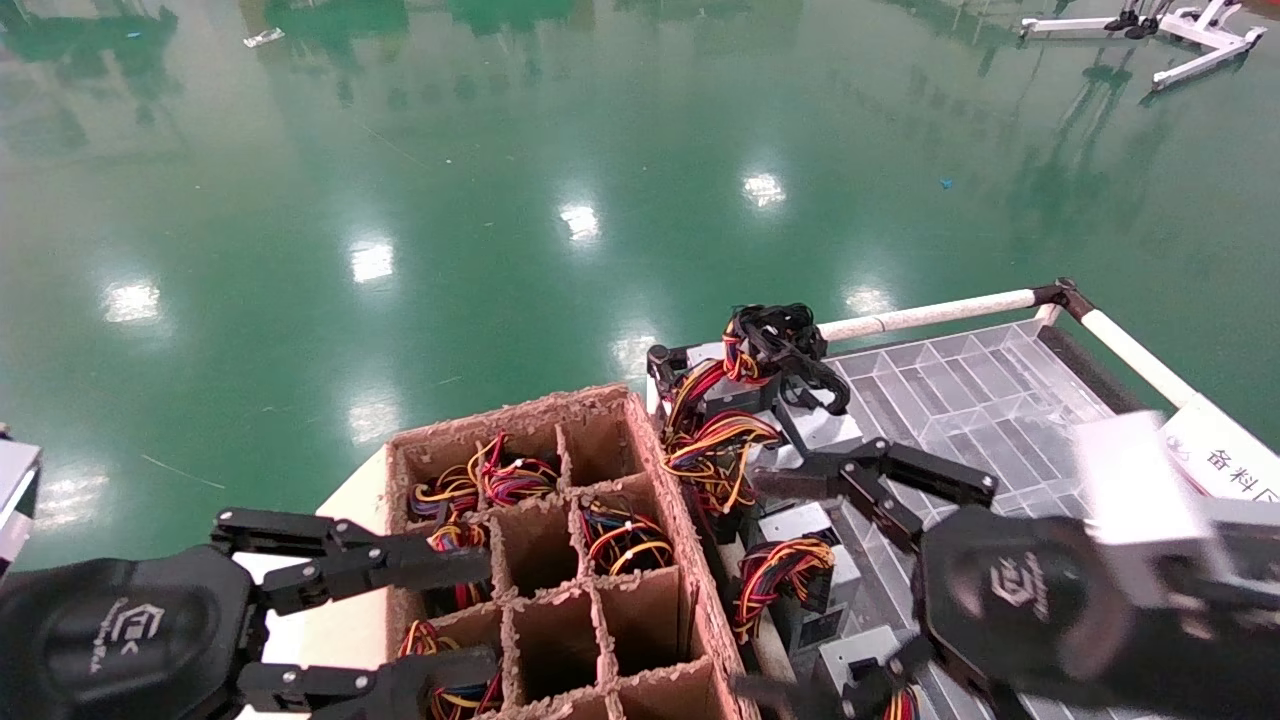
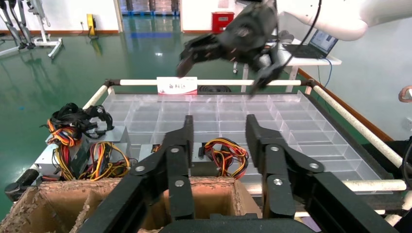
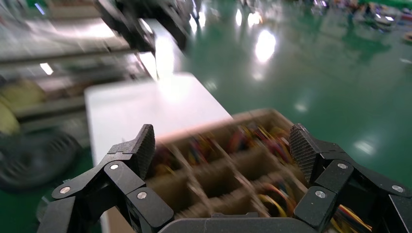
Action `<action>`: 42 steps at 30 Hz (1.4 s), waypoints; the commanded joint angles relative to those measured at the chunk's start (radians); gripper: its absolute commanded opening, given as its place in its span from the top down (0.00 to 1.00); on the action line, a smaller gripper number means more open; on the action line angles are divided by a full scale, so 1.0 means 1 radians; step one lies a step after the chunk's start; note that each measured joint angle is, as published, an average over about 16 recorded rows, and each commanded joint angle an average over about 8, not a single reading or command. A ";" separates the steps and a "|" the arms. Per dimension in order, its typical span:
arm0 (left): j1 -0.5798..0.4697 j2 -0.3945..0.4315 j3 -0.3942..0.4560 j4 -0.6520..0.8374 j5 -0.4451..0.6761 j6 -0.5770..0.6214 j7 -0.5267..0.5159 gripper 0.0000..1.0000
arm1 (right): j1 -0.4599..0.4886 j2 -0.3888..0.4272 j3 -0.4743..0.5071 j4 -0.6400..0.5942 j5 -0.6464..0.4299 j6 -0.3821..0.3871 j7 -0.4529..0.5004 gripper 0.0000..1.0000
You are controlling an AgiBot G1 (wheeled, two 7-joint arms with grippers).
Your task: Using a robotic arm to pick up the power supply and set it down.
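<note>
Silver-grey metal power supply [image 1: 815, 425] with loose red, yellow and black wires lies on the clear-gridded table [image 1: 985, 385], just beyond the right gripper [image 1: 765, 585], whose jaws gape wide and empty. Left gripper [image 1: 480, 620] hovers, jaws half open, over the brown cardboard divider box [image 1: 600, 590]. Glossy green floor [image 1: 450, 200] all round.

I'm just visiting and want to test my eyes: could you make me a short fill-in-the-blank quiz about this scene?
1. The right gripper has its fingers ____.
2. The left gripper hovers over a divided ____ box.
3. The power supply beside that box trails a tangle of loose ____.
4. The shiny floor is ____.

Missing words: open; cardboard; wires; green
</note>
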 commanded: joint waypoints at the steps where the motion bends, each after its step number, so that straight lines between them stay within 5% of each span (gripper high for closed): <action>1: 0.000 0.000 0.000 0.000 0.000 0.000 0.000 1.00 | 0.032 -0.005 -0.014 -0.016 -0.052 0.005 -0.017 0.00; 21: 0.000 0.000 0.000 0.000 0.000 0.000 0.000 1.00 | 0.413 -0.349 -0.261 -0.396 -0.554 -0.002 -0.346 0.01; 23: 0.000 0.000 0.000 0.000 0.000 0.000 0.000 1.00 | 0.445 -0.388 -0.280 -0.454 -0.585 0.001 -0.389 0.16; 29: 0.000 0.000 0.000 0.000 0.000 0.000 0.000 1.00 | 0.530 -0.496 -0.327 -0.631 -0.659 0.015 -0.512 0.89; 30: 0.000 0.000 0.000 0.000 0.000 0.000 0.000 1.00 | 0.543 -0.511 -0.334 -0.660 -0.669 0.019 -0.531 0.95; 42: 0.000 0.000 0.001 0.000 0.000 0.000 0.000 1.00 | 0.638 -0.644 -0.379 -0.928 -0.739 0.060 -0.688 1.00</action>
